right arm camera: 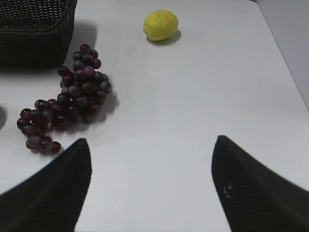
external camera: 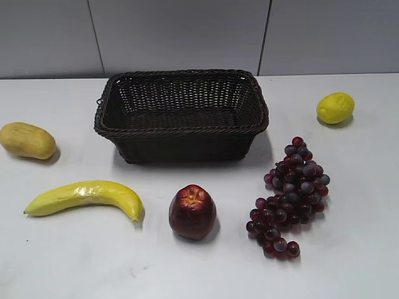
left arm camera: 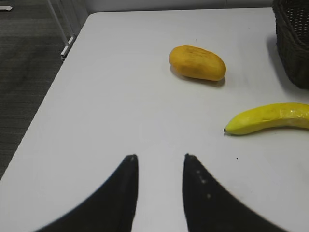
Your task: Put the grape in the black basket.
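Note:
The grape is a bunch of dark red-purple grapes lying on the white table, to the front right of the black basket. It also shows in the right wrist view, ahead and to the left of my right gripper, which is wide open and empty. The basket's corner shows in the right wrist view and in the left wrist view. My left gripper is open and empty over bare table. Neither gripper shows in the exterior view.
A dark red apple lies left of the grape. A banana and a mango lie at the left. A lemon lies at the back right. The table's left edge shows in the left wrist view.

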